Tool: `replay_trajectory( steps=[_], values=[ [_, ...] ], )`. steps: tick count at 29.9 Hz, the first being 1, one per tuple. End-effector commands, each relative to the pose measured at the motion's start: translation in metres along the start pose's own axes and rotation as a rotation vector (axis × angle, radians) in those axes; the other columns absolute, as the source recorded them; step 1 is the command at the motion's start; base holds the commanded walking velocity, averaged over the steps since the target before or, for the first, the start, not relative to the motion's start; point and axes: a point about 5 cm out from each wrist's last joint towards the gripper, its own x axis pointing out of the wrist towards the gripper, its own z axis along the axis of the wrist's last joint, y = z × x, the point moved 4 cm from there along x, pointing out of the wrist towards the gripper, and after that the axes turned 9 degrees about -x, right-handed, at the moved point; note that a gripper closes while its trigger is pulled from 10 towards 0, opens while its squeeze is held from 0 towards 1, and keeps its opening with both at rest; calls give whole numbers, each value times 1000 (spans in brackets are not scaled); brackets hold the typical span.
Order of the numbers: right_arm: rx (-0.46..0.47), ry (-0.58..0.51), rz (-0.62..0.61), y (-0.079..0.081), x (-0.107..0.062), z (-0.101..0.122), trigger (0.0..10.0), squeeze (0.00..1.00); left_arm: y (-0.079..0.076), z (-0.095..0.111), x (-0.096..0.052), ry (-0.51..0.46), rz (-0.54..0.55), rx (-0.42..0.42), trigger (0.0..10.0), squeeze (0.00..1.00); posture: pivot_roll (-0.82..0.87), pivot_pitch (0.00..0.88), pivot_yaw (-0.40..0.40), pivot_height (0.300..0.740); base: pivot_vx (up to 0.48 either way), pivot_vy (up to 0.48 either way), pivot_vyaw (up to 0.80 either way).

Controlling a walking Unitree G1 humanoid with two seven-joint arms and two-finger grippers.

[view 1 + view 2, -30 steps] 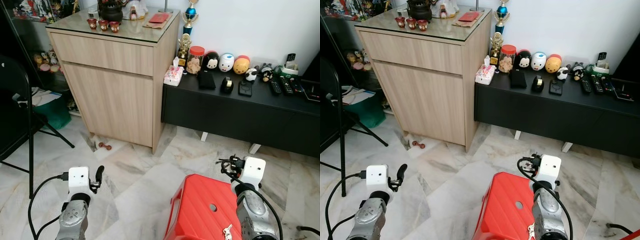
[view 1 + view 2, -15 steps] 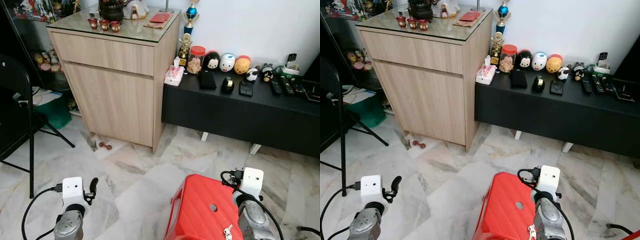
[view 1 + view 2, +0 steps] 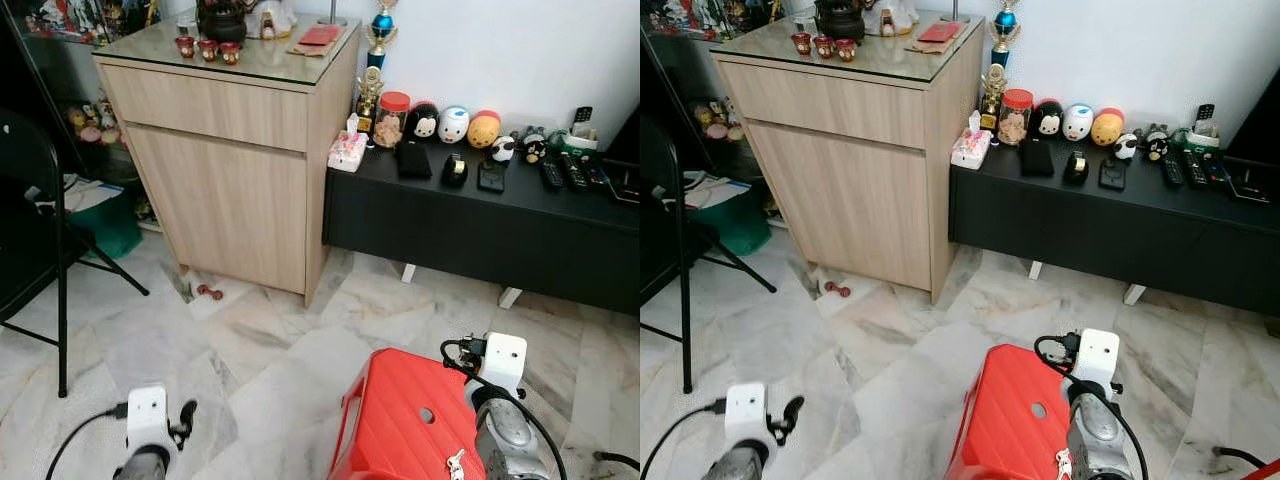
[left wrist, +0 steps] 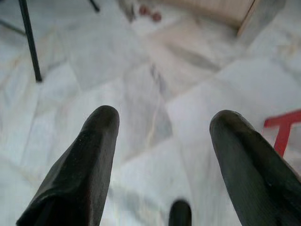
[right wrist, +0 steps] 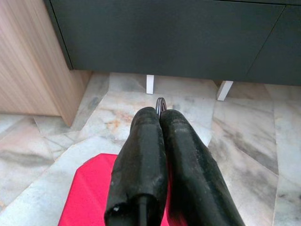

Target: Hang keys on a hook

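My right gripper [image 5: 160, 115] is shut, with a small metal key ring [image 5: 161, 103] sticking out from between its fingertips. It hovers above a red plastic stool [image 3: 400, 420] and faces the low black console [image 5: 188, 37]. In the eye views its white wrist box [image 3: 503, 360] sits low at the right. A small pale key-like piece [image 3: 455, 463] shows against the stool beside that arm. My left gripper [image 4: 162, 127] is open with nothing between its fingers, low over the marble floor [image 4: 141, 70]. One of its black fingers [image 3: 185, 418] shows at the bottom left.
A tall wooden cabinet [image 3: 230, 170] stands ahead on the left, the black console [image 3: 480, 230] with toys and remotes to its right. A black folding chair [image 3: 40, 200] is at the far left. A small red object [image 3: 210, 292] lies by the cabinet's foot.
Both arms have dropped lower in the eye views, the left one more than the right. The right gripper has stayed shut throughout.
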Motion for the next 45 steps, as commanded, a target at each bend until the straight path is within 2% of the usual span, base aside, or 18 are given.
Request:
replay_trajectory(
  steps=[1,6,30,45],
  values=[
    [10,-14,-10,-2,2,3,10000,0,8,-18,-6,67,48,-13,10000,0,180,0,-66,740,0,0,0],
    [8,-18,-10,-1,2,4,10000,0,16,-30,-11,115,80,-30,10000,0,178,0,-65,740,0,0,0],
    [15,-22,6,8,3,6,10000,0,20,-38,-15,145,81,-34,10000,0,180,0,-52,740,-239,0,0],
    [31,-1,-17,3,3,2,10000,0,22,-44,-17,180,81,-28,10000,0,180,0,-62,740,0,0,0]
  ],
)
